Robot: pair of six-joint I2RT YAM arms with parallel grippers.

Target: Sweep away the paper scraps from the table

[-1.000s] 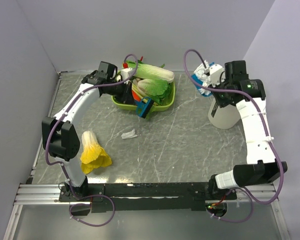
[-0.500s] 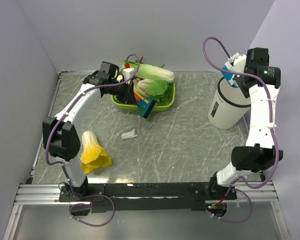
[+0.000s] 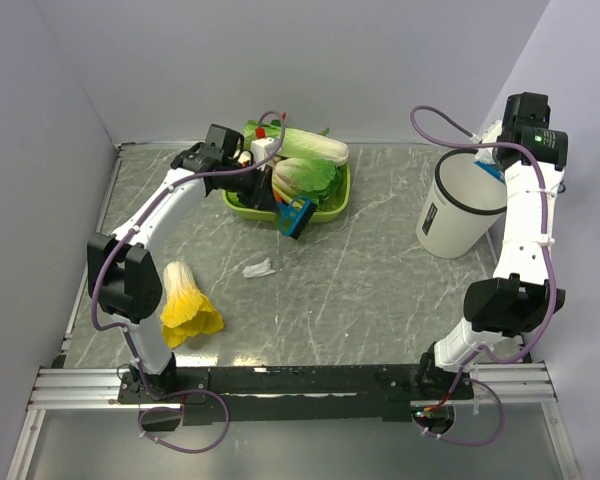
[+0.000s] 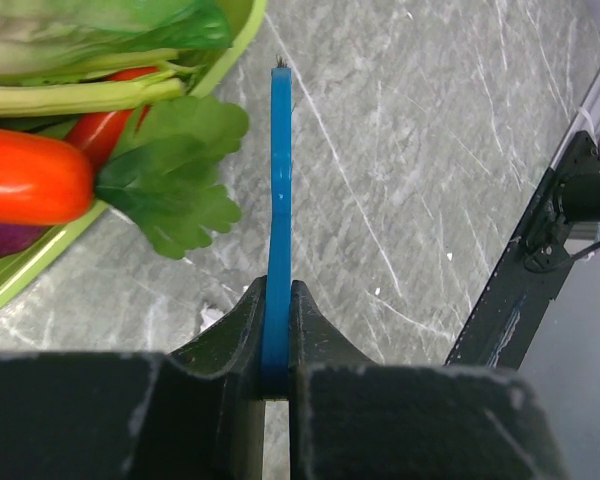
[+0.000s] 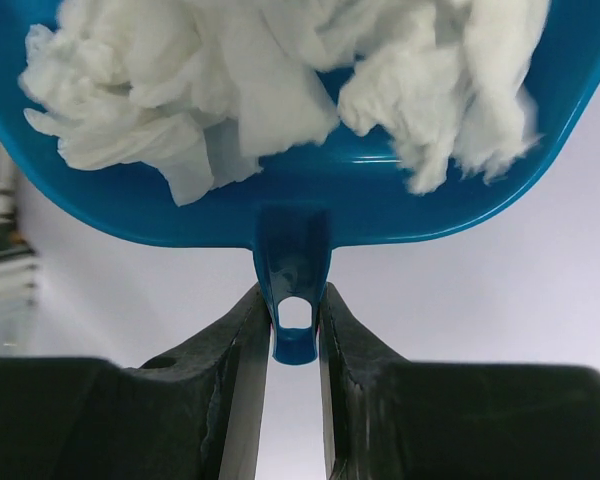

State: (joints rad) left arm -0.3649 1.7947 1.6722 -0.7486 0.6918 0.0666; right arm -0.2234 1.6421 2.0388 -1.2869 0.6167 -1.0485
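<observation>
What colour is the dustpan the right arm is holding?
Blue. The dustpan, full of white paper scraps, shows best in the right wrist view.

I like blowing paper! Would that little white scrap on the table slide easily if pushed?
Probably: the paper scrap looks thin and crumpled, so likely very light. Loose on the smooth table, it should slide, not roll.

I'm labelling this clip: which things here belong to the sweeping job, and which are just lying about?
Job: paper scraps, table, blue dustpan in right gripper, blue brush in left gripper, white bin.
Lying about: green vegetable tray, yellow leafy vegetable.
</observation>
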